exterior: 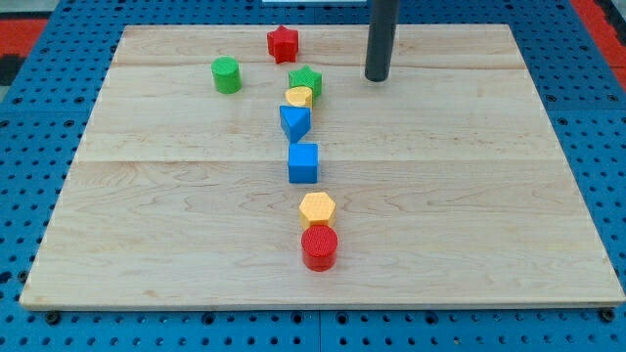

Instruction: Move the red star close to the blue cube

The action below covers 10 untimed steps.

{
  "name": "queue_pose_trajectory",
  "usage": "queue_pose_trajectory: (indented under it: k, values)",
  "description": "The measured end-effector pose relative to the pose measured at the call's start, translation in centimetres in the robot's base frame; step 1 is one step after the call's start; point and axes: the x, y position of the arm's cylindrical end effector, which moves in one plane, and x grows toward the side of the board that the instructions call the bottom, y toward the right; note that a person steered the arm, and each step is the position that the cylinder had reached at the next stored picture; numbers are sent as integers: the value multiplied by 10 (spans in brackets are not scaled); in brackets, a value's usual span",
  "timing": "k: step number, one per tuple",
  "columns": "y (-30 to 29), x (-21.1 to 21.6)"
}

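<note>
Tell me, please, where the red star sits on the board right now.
The red star sits near the view's top edge of the wooden board, just left of centre, up and left of the green star, with my tip off to its right.

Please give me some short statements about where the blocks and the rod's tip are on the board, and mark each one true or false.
1. The red star lies nearer the view's top than the blue cube. True.
2. My tip touches the red star. False: it stands apart, to the view's right of the star and of the green star.
3. The red cylinder is the block nearest the view's bottom. True.
4. The green cylinder lies to the view's right of the blue cube. False: it lies to the left, near the top.
5. The yellow hexagon sits between the blue cube and the red cylinder. True.
</note>
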Motion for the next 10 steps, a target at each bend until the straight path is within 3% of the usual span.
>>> queue_pose_trajectory:
  k: [1, 2, 3, 4, 5, 6, 7, 8, 9, 10]
  values:
    - [-51, 8]
    - [-152, -9]
    - [-215, -13]
    - [-167, -31]
    - [-194, -86]
    - [-200, -111]
    - [-125, -97]
    - [-20, -39]
    - [-14, 3]
    - [-42, 11]
